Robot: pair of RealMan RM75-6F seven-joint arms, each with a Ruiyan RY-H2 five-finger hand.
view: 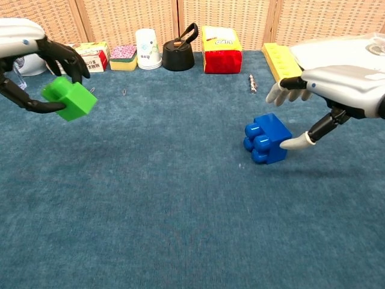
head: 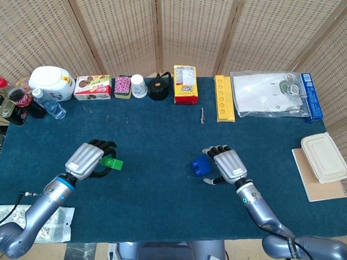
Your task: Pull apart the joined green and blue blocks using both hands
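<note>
I see the green block (view: 70,99) already separate from the blue block (view: 267,139), the blue one on the dark blue table cloth (head: 162,135), the green one held well apart above it. Taking the blue block as my landmark: it sits on the cloth, tilted so its studs face the chest camera, roughly in line below the red-and-yellow packet (head: 185,84) at the back row.

My right hand (view: 337,96) is just right of the blue block. Its fingers are spread and lifted above the block, while the pale thumb tip (view: 295,142) touches or nearly touches the block's right side; I cannot tell which. I read that hand as released, holding nothing.

Far to the left of the blue block, my left hand (view: 36,60) grasps the green block, dark fingers over its top and the thumb underneath. In the chest view the green block looks held clear of the cloth, tilted.

Behind the blue block, along the far edge of the table, stand the black kettle (head: 159,88), a white cup (head: 139,85) and a snack box (head: 92,87), all left of the packet. Right of the packet lies a yellow tray (head: 224,98), then a clear plastic bag (head: 268,93). Far right of the blue block, off the cloth, rests a pale lidded container (head: 323,156).
</note>
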